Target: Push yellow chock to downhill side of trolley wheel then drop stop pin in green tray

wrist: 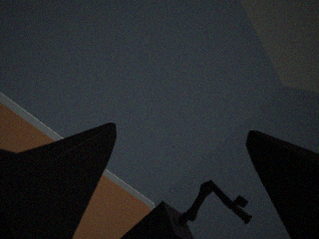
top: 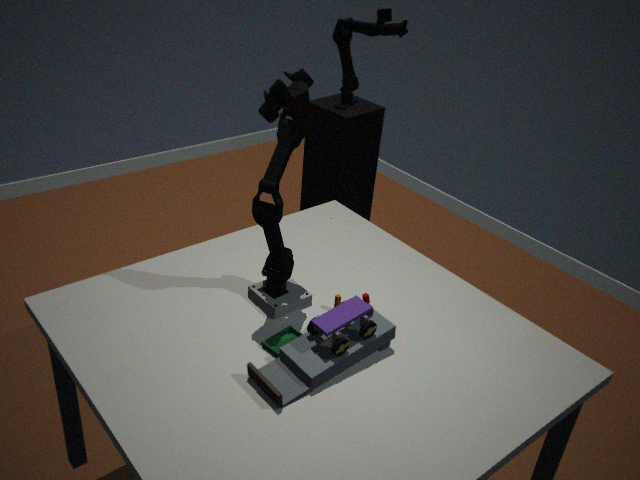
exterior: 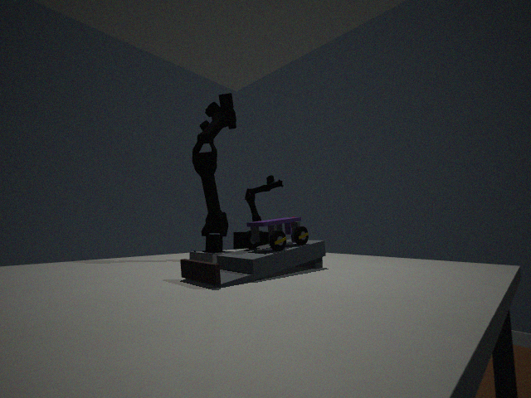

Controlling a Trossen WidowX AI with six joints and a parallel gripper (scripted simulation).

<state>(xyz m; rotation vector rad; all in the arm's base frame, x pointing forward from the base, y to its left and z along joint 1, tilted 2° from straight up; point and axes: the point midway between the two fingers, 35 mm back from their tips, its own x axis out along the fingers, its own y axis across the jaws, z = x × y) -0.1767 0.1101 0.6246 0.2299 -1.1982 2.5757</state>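
The purple-topped trolley stands on the grey ramp, its near wheels on the slope. The red head of the stop pin shows at the trolley's uphill end. The orange handle of the chock stands upright behind the trolley's far side; its yellow body and black base are hidden, so its gap to a wheel cannot be told. The green tray lies between the arm's base and the ramp and looks empty. My gripper is open and empty, raised high above the table, far from trolley, chock and pin.
A brown end board stands across the ramp's low end. My arm's grey base block is behind the tray. Beyond the table, a second arm stands on a black pedestal.
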